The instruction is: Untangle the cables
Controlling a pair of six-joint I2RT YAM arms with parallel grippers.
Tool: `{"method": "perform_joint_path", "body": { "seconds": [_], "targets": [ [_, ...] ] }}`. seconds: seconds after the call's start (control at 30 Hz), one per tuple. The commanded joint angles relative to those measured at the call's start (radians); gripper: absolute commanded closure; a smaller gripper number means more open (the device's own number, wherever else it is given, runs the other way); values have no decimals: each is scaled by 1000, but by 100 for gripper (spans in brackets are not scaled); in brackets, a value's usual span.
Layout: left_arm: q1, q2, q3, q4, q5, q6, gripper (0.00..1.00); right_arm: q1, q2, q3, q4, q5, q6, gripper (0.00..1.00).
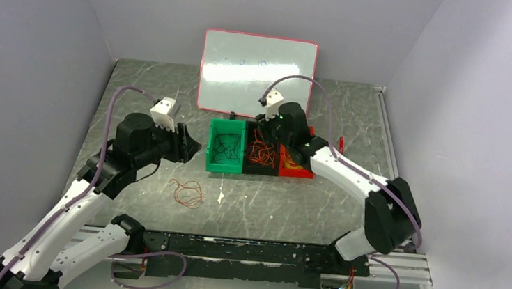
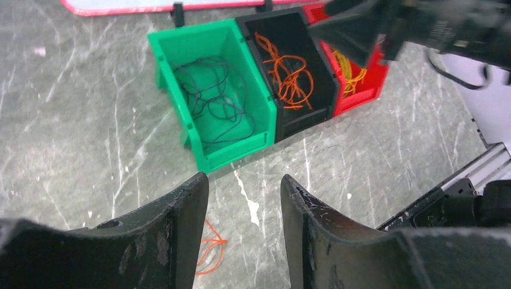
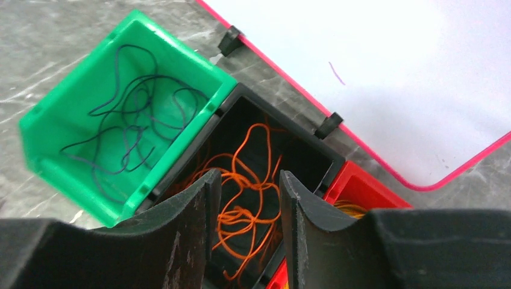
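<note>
Scuffed black fingers (image 2: 181, 229) of the left gripper (image 2: 244, 179) are seen spread apart with nothing between them, held above a grey marbled tabletop (image 2: 72, 132), to the left of a row of three small plastic bins. One loose orange-red cable loop (image 1: 186, 193) is seen lying flat on the tabletop, apart from the bins and nearer the arm bases than that gripper.

The bins are set side by side, touching, in front of a white board with a pink-red frame (image 1: 256, 71), which is propped on small black clip feet (image 3: 229, 41). Thin black cables (image 2: 211, 99) are heaped in the green plastic bin (image 2: 181, 45) on the left. Tangled orange cables (image 3: 244, 211) are piled in the black plastic bin (image 3: 301, 150) in the middle. Yellow cables (image 2: 351, 71) are glimpsed in the red plastic bin (image 2: 372, 93) on the right, partly hidden by the right arm.

The right gripper (image 3: 248, 176) is held over the black plastic bin, its two dark fingers parted and pinching nothing, with the orange cables seen through the gap below.

Faint marks are seen on the white board in the top view, too pale to be read. One short purple stroke (image 3: 336, 72) is made out in the right wrist view, and no letter can be told from it.
</note>
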State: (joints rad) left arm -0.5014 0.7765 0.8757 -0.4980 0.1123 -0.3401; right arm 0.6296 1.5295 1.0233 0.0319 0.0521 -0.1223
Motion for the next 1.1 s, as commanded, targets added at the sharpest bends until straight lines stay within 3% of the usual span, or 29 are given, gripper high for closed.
{"method": "perform_joint_path", "body": {
  "seconds": [0.0, 0.3, 0.4, 0.5, 0.63, 0.83, 1.07],
  "targets": [
    [-5, 10, -58, -27, -100, -123, 48, 4, -118, -84, 10, -84, 65, 56],
    [-56, 0, -256, 34, -89, -391, 55, 43, -255, -268, 68, -27, 204, 56],
    [-182, -23, -286, -21, -240, -480, 49, 55, -277, -299, 67, 8, 227, 56],
    [-278, -51, -310, -99, -379, -590, 49, 63, -297, -316, 66, 21, 240, 56],
    [-354, -50, -376, -51, -421, -692, 48, 68, -308, -324, 70, 31, 252, 56],
    [-393, 38, -444, 66, -424, -742, 49, 71, -315, -320, 53, 30, 246, 55],
    [-394, 99, -429, 83, -514, -751, 46, 72, -334, -330, 43, 36, 242, 55]
  ]
}}
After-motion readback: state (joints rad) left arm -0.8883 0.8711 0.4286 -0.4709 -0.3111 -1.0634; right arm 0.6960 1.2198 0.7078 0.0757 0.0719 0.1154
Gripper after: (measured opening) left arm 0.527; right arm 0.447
